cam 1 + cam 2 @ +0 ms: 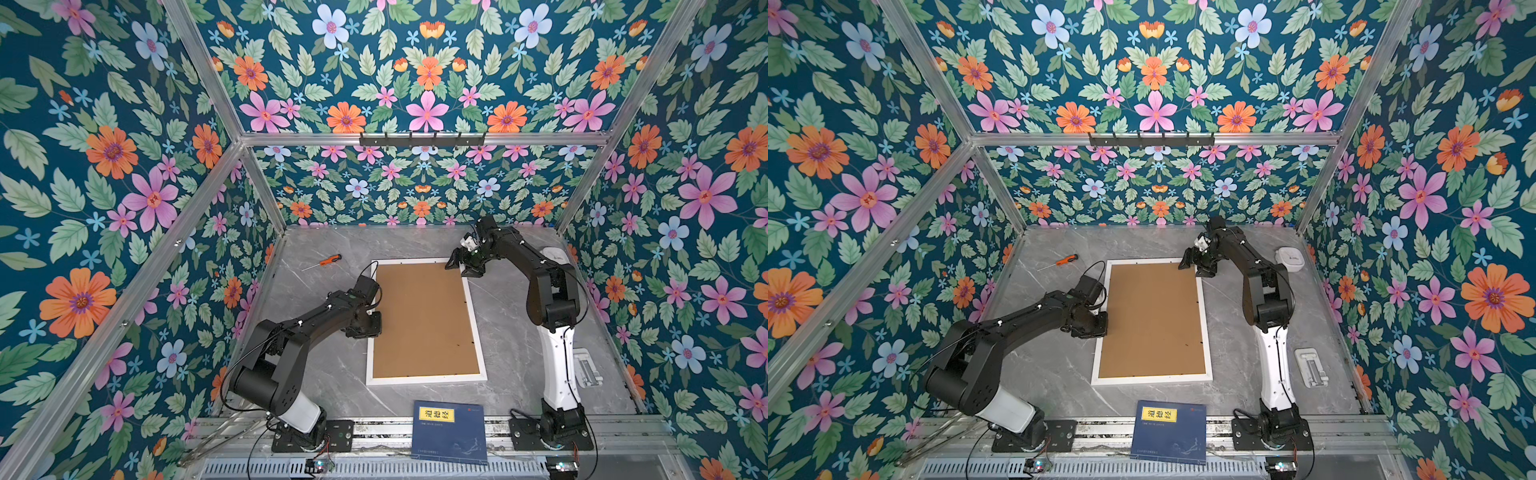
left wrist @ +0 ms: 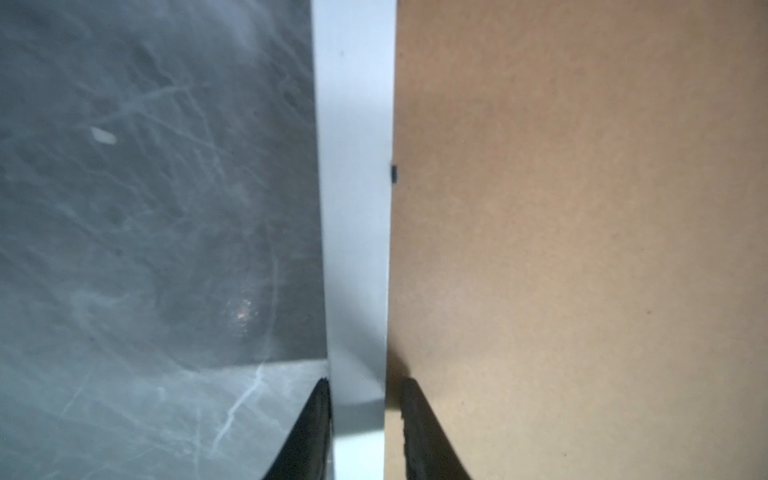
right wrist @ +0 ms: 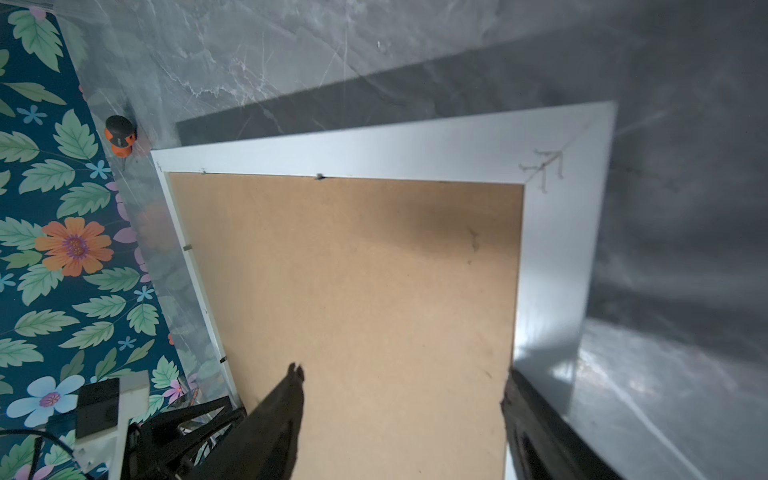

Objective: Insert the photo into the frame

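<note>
The frame point(image 1: 424, 380) lies back-up mid tabletop point(image 1: 519, 353), backing board point(image 1: 424, 320) seated in it; we see no photo, poss. under the board. Our left gripper point(image 2: 361, 386) straddles its left rail; right gripper point(image 3: 401, 382) hangs spread, empty, over far-right corner. Risk: one-sided lift tilts frame, board slips out.

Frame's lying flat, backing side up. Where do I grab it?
A long side rail of the frame, from straight above, one finger outside, one on the backing board: it lies flat, too wide to span, but the rail is narrow.
</note>
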Robot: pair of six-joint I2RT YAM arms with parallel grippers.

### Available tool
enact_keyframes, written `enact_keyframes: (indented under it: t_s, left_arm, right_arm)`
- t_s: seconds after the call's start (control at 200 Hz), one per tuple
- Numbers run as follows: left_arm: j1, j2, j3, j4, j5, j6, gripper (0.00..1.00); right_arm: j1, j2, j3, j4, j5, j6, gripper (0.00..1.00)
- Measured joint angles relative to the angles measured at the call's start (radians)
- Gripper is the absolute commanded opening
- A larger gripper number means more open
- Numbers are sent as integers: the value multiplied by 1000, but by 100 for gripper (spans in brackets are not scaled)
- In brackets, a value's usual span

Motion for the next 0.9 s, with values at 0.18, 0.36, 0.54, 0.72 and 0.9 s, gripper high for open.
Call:
enact_keyframes:
  t_s: [0.18,0.36,0.54,0.72,0.9]
  left_arm:
    - [-1,1,0,0,-2,-1,30]
    - [-2,2,0,0,-3,-3,30]
    - [-2,5,0,0,-3,-4,30]
    - [-2,7,-5,7,2,-23,30]
    - [-4,13,-5,51,61,-50,29]
  right_arm:
    - [11,9,0,9,0,-1,76]
    - [17,8,-6,16,9,-1,76]
    - [31,-18,-17,14,53,-1,75]
    - [38,-142,-78,4,78,-1,76]
    - [36,-310,-247,55,106,5,75]
